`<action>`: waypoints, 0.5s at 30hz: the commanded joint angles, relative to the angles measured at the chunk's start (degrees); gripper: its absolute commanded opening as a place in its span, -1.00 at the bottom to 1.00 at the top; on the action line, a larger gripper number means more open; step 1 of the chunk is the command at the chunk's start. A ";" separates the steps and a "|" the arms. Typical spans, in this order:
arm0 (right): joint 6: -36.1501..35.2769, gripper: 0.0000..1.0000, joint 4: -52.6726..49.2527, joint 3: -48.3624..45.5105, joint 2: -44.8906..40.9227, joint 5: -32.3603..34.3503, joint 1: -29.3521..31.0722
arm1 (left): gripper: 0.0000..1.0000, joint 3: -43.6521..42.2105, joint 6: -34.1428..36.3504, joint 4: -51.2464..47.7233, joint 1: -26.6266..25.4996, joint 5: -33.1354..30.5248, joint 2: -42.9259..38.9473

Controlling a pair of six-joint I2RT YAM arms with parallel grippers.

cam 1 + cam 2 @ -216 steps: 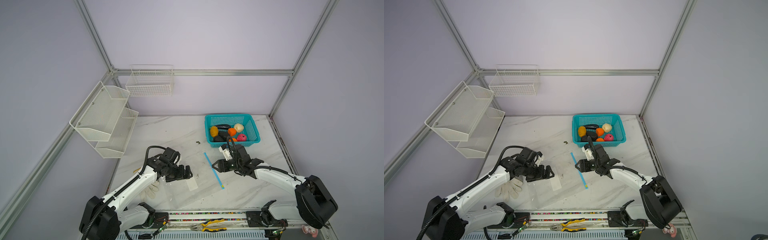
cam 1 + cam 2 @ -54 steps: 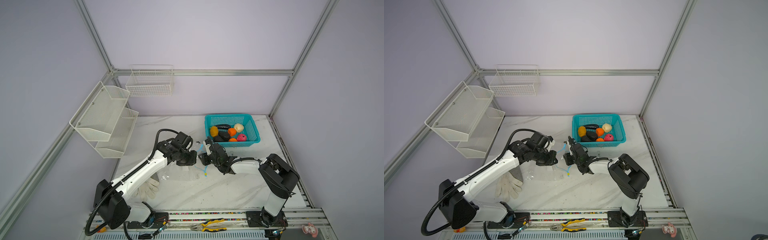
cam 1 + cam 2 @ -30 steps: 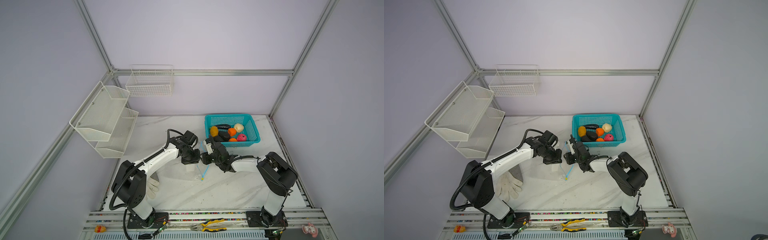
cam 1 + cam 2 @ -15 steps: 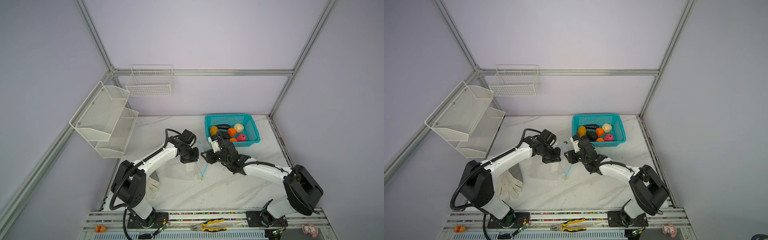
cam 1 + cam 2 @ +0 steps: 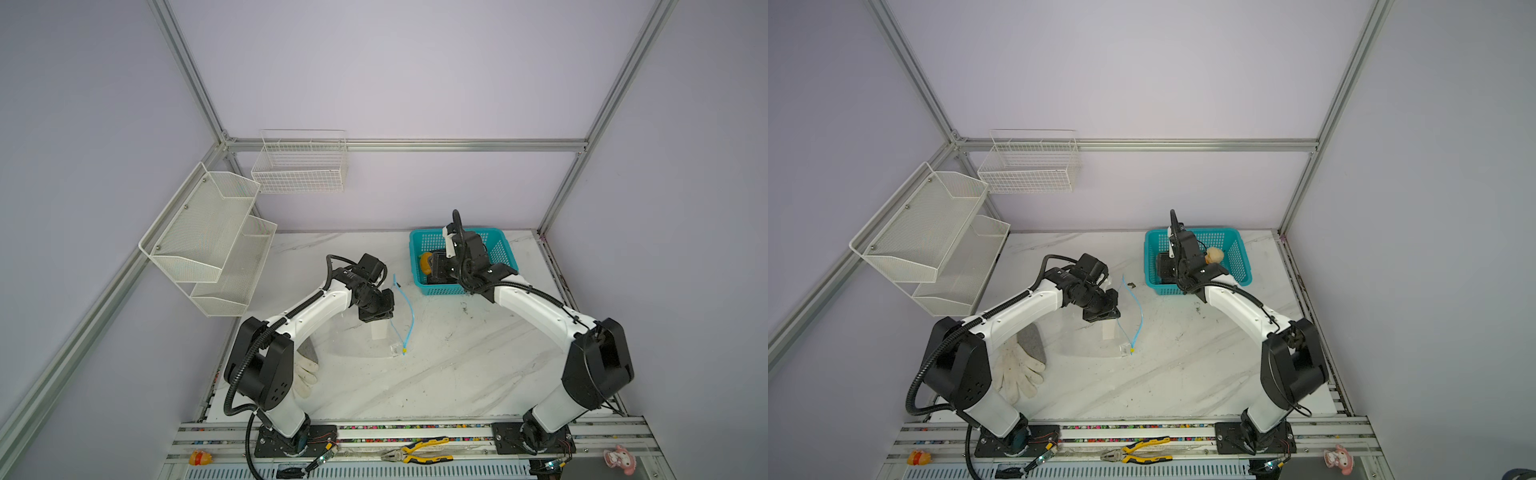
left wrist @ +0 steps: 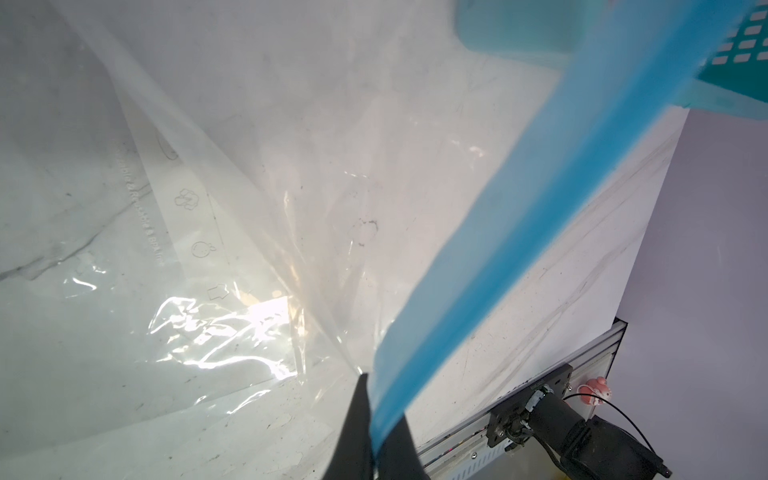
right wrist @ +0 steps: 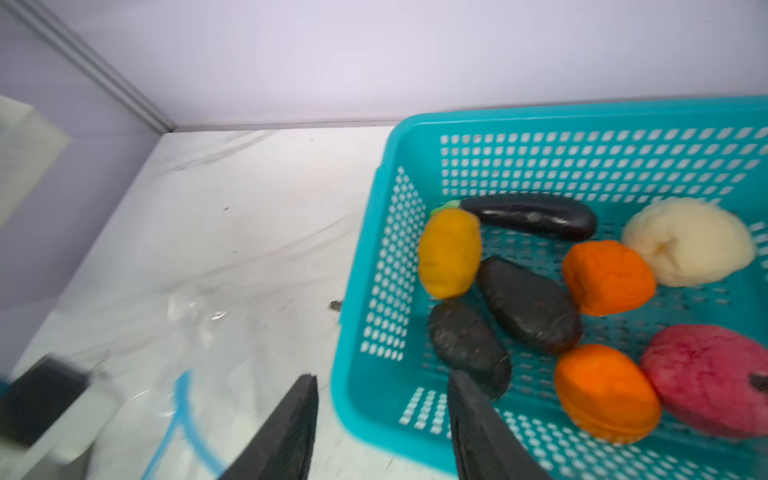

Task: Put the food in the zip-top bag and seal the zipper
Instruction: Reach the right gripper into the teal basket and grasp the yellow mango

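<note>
The left gripper (image 5: 379, 311) is holding the zipper (image 5: 409, 316) well above the surface (image 5: 457, 374), left of the basket (image 5: 432, 291). In the left wrist view its fingers (image 6: 357, 428) are pressing together on the blue strip, which is passing between their tips and running on toward the basket's corner. The bag (image 5: 353, 345) is hanging from that pinch as clear film and spreading out over the surface to the near left of the fingers, with its white label (image 5: 378, 332) lying just near of them. In both top views the zipper is bowing to the right, away from the gripper, and coming down to the yellow-green slider (image 5: 1132, 351) at its near end. The right gripper (image 7: 382, 374) is hovering over the left side of the basket at the far right, apart from the bag. Its fingers (image 7: 291, 428) are standing spread, with only the basket's left wall between them: one is hanging over the bare surface outside, the other over a dark piece inside, and I cannot tell whether it is touching that piece. The food (image 7: 606, 276) is lying in the basket: a yellow-orange piece, an eggplant, a cream piece, two orange ones, a pink one and two dark ones, all on the far right of the spread fingers.
</note>
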 commanded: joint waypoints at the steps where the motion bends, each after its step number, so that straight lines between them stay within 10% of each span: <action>1: -2.84 0.06 -8.14 6.03 7.36 3.42 -2.71 | -1.00 5.68 0.93 0.04 0.93 2.23 0.43; 15: -3.60 0.29 -4.21 21.99 29.68 -2.87 -5.09 | -1.00 6.61 1.29 -0.22 1.53 3.70 0.94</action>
